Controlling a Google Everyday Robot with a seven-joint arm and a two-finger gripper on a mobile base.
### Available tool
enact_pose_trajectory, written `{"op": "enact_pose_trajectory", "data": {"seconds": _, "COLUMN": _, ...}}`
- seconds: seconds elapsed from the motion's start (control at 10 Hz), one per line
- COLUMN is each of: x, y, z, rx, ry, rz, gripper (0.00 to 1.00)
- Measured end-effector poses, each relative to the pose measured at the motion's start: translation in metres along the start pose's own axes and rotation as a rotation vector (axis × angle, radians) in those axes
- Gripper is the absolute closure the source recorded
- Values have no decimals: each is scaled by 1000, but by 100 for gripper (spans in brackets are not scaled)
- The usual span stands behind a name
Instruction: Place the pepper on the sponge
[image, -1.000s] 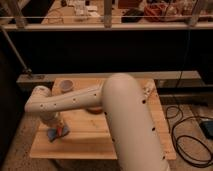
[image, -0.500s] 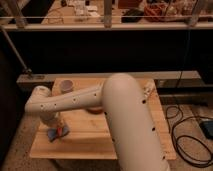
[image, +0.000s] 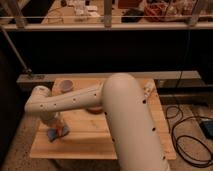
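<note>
At the table's front left lies the light-blue sponge (image: 52, 135). The orange-red pepper (image: 62, 131) shows over the sponge's middle, touching or overlapping it. My gripper (image: 54, 123) hangs from the white arm directly above both, its lower end close to them. Blur hides where the gripper meets the pepper.
The wooden table (image: 90, 142) carries a dark red plate (image: 95, 108), mostly hidden behind my arm. A small pale cup (image: 65, 86) stands at the back left and a small white object (image: 148, 90) at the back right. Cables lie on the floor to the right.
</note>
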Motion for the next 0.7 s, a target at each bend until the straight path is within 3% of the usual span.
{"op": "enact_pose_trajectory", "data": {"seconds": 0.7, "x": 2, "y": 1, "z": -2, "rx": -2, "ry": 4, "rz": -28, "gripper": 90}}
